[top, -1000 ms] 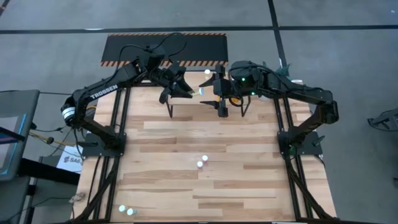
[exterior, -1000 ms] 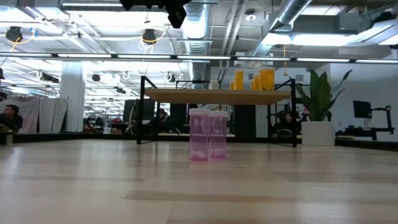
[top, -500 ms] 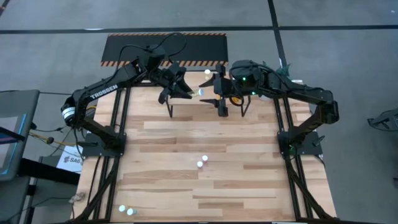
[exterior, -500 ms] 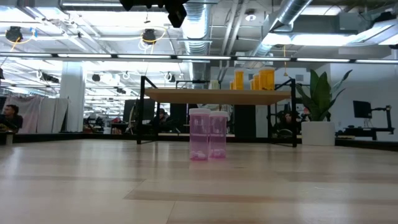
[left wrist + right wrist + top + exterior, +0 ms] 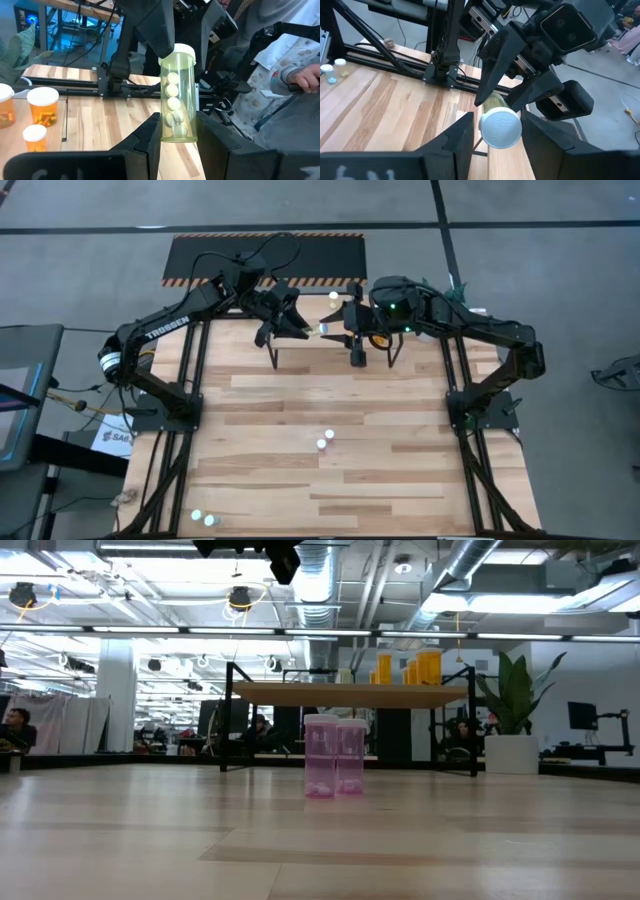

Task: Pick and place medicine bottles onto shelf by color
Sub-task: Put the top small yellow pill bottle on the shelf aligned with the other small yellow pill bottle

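A greenish bottle (image 5: 177, 95) with a white cap (image 5: 500, 129) hangs in the air above the shelf (image 5: 350, 695) at the table's far edge. My left gripper (image 5: 297, 328) is shut on it. My right gripper (image 5: 340, 330) faces it from the right, open, with one finger on either side of the cap; whether a finger touches the cap I cannot tell. Several orange bottles (image 5: 428, 665) stand on the shelf's right end and also show in the left wrist view (image 5: 45, 107). Two pink bottles (image 5: 335, 755) stand on the table's middle. My left gripper pinches the greenish bottle's bottom end (image 5: 175, 135) between its two fingers. The fingers come roughly level from the table's left and lie along the bottle. The bottle is lifted clear, lying about level, its cap toward my right gripper.
Two greenish bottles (image 5: 203, 519) stand at the table's near left corner. A white pot with a plant (image 5: 512, 745) stands right of the shelf. A black mat with striped edges (image 5: 265, 260) lies beyond the far edge. A person's hand (image 5: 302, 75) shows beyond the table.
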Robot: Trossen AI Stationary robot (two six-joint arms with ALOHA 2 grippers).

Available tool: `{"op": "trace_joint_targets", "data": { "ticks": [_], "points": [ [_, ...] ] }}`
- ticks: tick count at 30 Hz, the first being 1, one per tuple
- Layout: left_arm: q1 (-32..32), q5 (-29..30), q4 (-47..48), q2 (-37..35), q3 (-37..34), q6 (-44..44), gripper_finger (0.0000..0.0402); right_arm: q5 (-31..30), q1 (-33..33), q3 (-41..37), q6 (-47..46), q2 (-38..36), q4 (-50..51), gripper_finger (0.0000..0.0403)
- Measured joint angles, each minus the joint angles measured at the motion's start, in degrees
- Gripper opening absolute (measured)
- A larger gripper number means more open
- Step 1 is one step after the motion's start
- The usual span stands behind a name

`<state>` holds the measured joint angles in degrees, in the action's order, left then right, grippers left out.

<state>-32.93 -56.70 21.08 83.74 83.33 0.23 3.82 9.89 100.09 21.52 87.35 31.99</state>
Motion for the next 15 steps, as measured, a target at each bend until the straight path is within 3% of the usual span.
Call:
{"op": "trace_joint_targets", "data": {
  "ticks": [5, 15],
  "points": [
    [0.0, 0.1, 0.0, 0.0, 0.0, 0.0, 0.0107, 0.0, 0.0, 0.0, 0.0, 0.0, 0.0, 0.0158],
    [-1.7, 7.3, 1.2, -0.2, 0.0, 0.3, 0.0208, 0.0, 0.0, 0.0, 0.9, 0.0, 1.9, 0.0139]
  ]
}}
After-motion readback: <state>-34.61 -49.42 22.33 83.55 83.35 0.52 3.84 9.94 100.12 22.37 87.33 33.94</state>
